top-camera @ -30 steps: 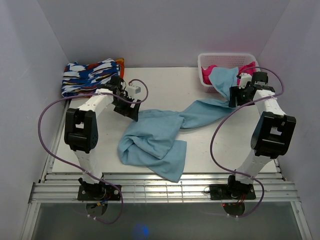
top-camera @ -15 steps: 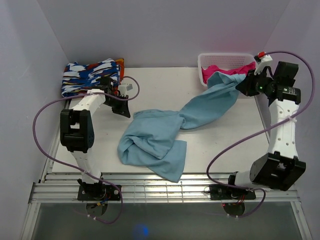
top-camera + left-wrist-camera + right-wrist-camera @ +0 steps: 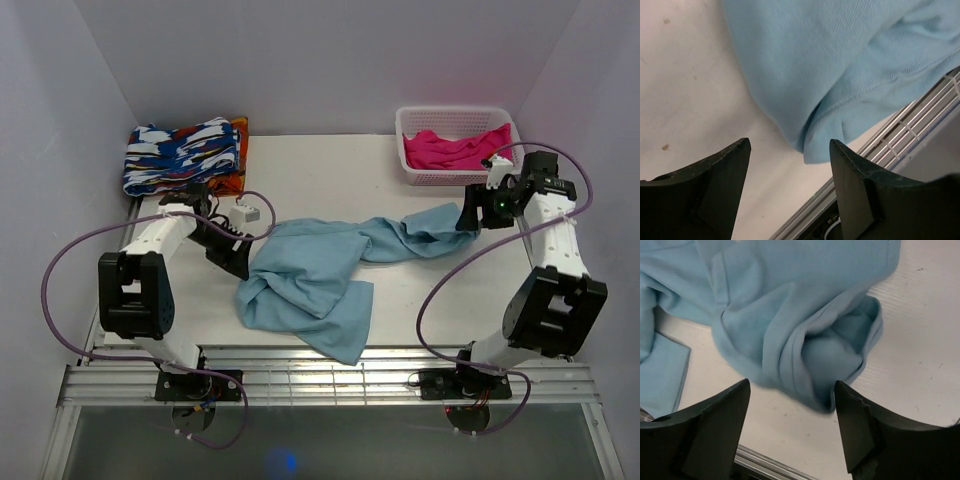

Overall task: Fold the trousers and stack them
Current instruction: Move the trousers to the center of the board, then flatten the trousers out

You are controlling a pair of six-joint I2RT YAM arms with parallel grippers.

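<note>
**Fig.** Top view (main) w/ L and R wrist views.

**Top view.** The trousers [image 3: 320, 270] lay unfolded and crumpled on the table [image 3: 330, 165]. Their bulk was bunched at lower centre of the frame, w/ one corner reaching the slatted rail [image 3: 300, 380] at the bottom edge. One leg ran right and slightly up, ending in a rumpled cuff at centre right. The left gripper [image 3: 235, 262] sat at centre left, just beside the left edge of the bunched cloth. The right gripper [image 3: 468, 215] sat at centre right, at the cuff end of the leg. At upper right stood a white basket [image 3: 450, 110] holding a pink garment [image 3: 450, 152]. At upper left lay a folded patterned cloth [image 3: 180, 150]. Neither touched the trousers.

**L wrist view.** The two dark fingers [image 3: 725, 170] stood well apart at the bottom of the frame, w/ nothing between them. A folded edge of the trousers filled the upper centre and right, above bare table at left. The rail showed at lower right.

**R wrist view.** The fingers [image 3: 720, 420] were likewise spread wide, approx. as far apart as the rolled cuff is broad. The cuff lay at frame centre, just beyond the gap, and no cloth was pinched (whether the tips brushed it cannot be told). Bare table showed at right.
</note>
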